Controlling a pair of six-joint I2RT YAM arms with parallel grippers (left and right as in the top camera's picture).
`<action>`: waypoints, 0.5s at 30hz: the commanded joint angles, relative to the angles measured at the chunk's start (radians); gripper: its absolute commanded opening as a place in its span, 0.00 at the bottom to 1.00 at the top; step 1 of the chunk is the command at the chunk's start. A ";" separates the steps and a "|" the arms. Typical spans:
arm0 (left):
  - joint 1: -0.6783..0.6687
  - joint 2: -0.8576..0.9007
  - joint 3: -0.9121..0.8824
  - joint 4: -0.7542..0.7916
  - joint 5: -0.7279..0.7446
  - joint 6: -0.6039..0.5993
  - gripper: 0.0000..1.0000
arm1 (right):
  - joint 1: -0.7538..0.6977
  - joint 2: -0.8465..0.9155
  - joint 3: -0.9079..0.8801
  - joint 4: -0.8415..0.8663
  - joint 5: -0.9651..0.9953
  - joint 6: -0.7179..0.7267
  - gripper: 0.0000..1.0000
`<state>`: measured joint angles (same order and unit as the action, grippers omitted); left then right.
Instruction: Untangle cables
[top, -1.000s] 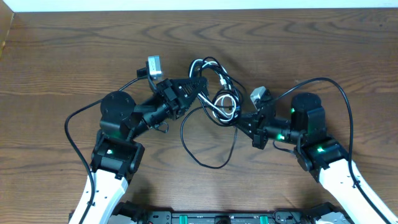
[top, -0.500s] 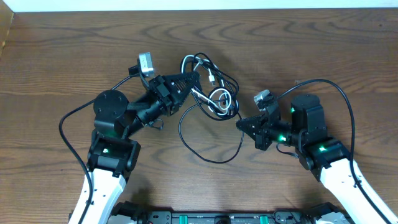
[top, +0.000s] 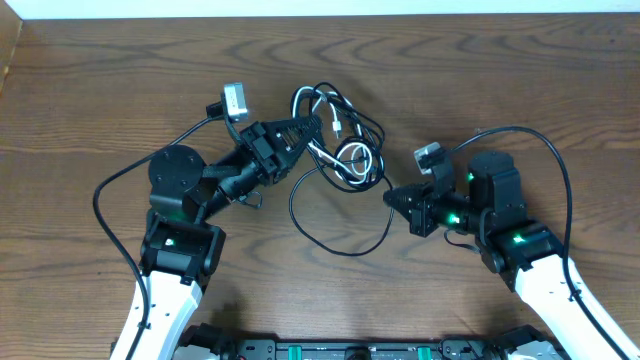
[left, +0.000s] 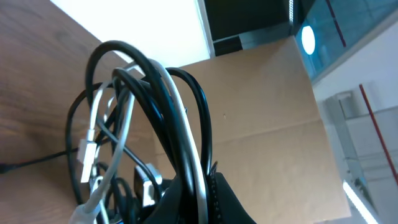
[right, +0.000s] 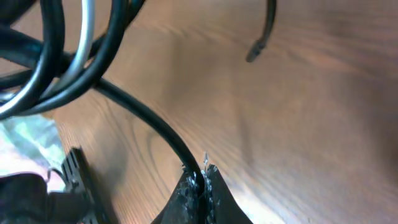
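1. down near the middle of the overhead frame, between the two grippers, a slack black cord (top: 338, 251) sags in a wide loop above the wooden table (top: 500, 80). that slack looks like the strand to draw out, so i'd watch that it runs free and doesn't snag.
2. a bit further up, centre right, the right gripper (top: 391, 197) is clenched on that black cord. its wrist view shows the strand nipped right at the fingertips (right: 186, 190). that's a thin hold, so a slow, steady pull toward the lower right seems wiser than a tug.
3. up and left of it, the left gripper (top: 308, 127) is clamped on the cables (top: 348, 152), with several black strands and a white cord (left: 186, 155) bunched together in its jaws. holding that many at once could cinch the knot, so i'd judge it best as a fixed anchor.
4. furthest off, upper centre, the tangle sits between the two grippers. its long axis runs from upper left down to lower right, and small loops bulge toward the top edge. a pale plug (top: 337, 125) shows near the left jaws, but i can't tell which way it faces.
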<state>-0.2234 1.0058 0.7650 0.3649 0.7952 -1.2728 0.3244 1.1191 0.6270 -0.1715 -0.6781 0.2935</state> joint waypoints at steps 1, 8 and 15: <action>0.010 -0.014 0.029 0.002 0.043 0.079 0.07 | -0.009 0.005 0.004 0.092 -0.130 0.052 0.01; 0.010 -0.013 0.028 -0.027 0.042 0.121 0.07 | -0.009 0.005 0.004 0.222 -0.319 0.080 0.01; 0.010 -0.014 0.028 0.017 0.027 0.093 0.08 | -0.009 0.005 0.004 0.097 -0.151 0.076 0.01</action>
<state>-0.2184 1.0054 0.7650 0.3416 0.8253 -1.1812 0.3241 1.1221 0.6254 -0.0196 -0.9115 0.3618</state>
